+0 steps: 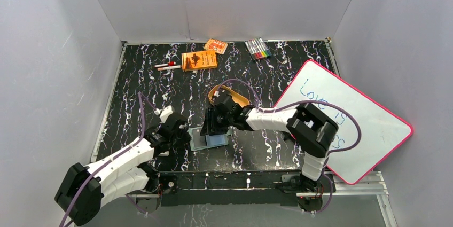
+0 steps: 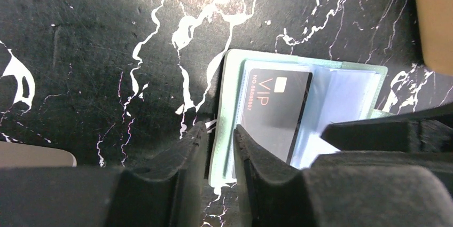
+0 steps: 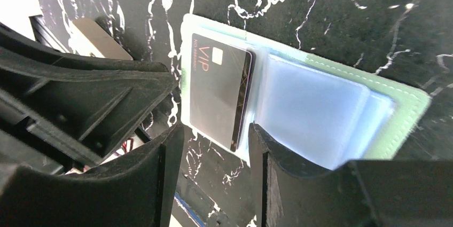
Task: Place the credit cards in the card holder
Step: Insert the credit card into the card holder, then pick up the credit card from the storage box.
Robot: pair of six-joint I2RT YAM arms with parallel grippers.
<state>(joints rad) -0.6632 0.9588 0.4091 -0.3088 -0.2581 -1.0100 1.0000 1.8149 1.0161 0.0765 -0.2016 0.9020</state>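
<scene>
I see the sage-green card holder [image 3: 326, 104] lying open on the marbled black table [image 2: 80, 51], near its front edge and between the two arms. A black VIP credit card [image 3: 216, 91] sits under the clear sleeve on the holder's left half. My left gripper [image 2: 220, 133] straddles the holder's left edge, its jaws parted by only a narrow slit, and I cannot tell whether they pinch it. My right gripper [image 3: 215, 131] hangs by the card's end, jaws released, holding nothing.
</scene>
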